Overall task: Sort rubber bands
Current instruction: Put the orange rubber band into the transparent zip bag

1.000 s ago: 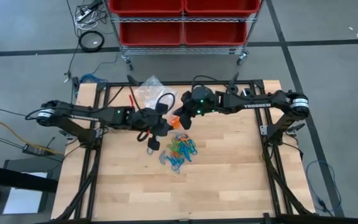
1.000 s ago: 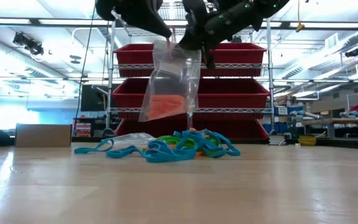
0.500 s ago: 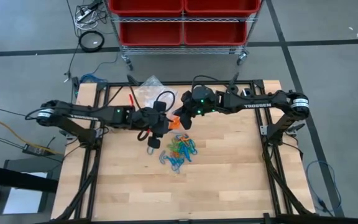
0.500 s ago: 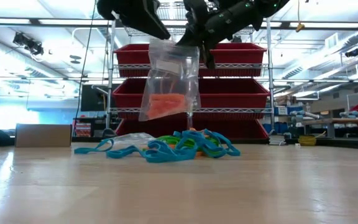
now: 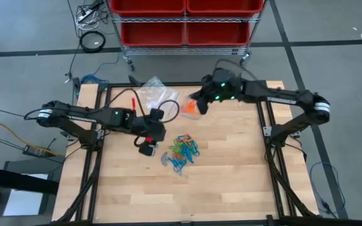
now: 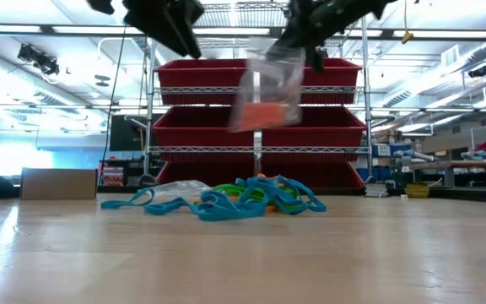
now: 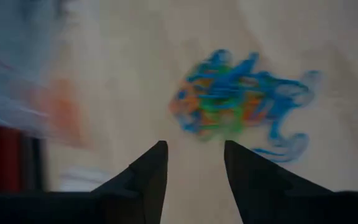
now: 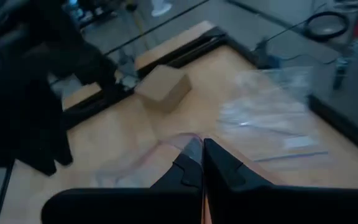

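A loose pile of blue, green and orange rubber bands (image 5: 181,152) (image 6: 226,198) (image 7: 235,102) lies on the wooden table near its middle. My right gripper (image 5: 195,105) (image 6: 298,49) (image 8: 202,148) is up at the far side, shut on a clear plastic bag (image 5: 189,108) (image 6: 268,91) with orange bands in its bottom. My left gripper (image 5: 146,148) (image 7: 194,146) hovers just left of the pile. It is open, nothing is between its fingers, and it points slanting down toward the pile. My right gripper pinches the bag's top edge (image 6: 287,57) between its two shut fingers, coming at it slanting down. A sliver of clear plastic (image 8: 186,142) shows beside the fingertips. The bag hangs below the fingers, well clear of the table, its orange bands bunched at the bottom.
More clear bags (image 5: 153,91) (image 8: 272,118) lie at the table's far left beside a red stick (image 5: 132,100) and black cable loops. A rack of red bins (image 5: 184,19) stands beyond the far edge. The table's near half (image 5: 181,194) is bare wood.
My left gripper has opened, let go of the bag's top and drawn back toward the table's left. My right gripper has risen and gone toward the far right with the bag, which now hangs from it alone and swings. The pile has stayed put.
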